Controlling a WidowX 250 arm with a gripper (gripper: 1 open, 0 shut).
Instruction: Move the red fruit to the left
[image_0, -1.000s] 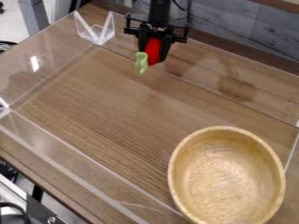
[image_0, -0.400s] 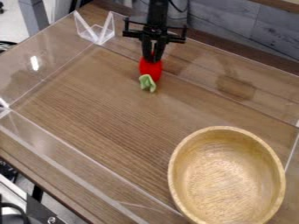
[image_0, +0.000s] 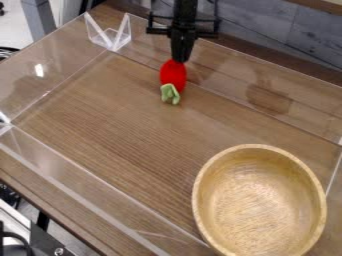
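The red fruit lies on the wooden table top at the back, its green leafy cap pointing toward the camera. My black gripper hangs straight down just above the fruit's far end. Its fingers are pressed together and hold nothing. Whether the fingertips still touch the fruit I cannot tell.
A large wooden bowl stands at the front right. Clear acrylic walls enclose the table, with a clear plastic bracket at the back left corner. A grey wall runs behind.
One second ago the gripper held the fruit slightly off the table. It then opened and left the fruit lying on the wood, and now its fingers have closed empty above it.
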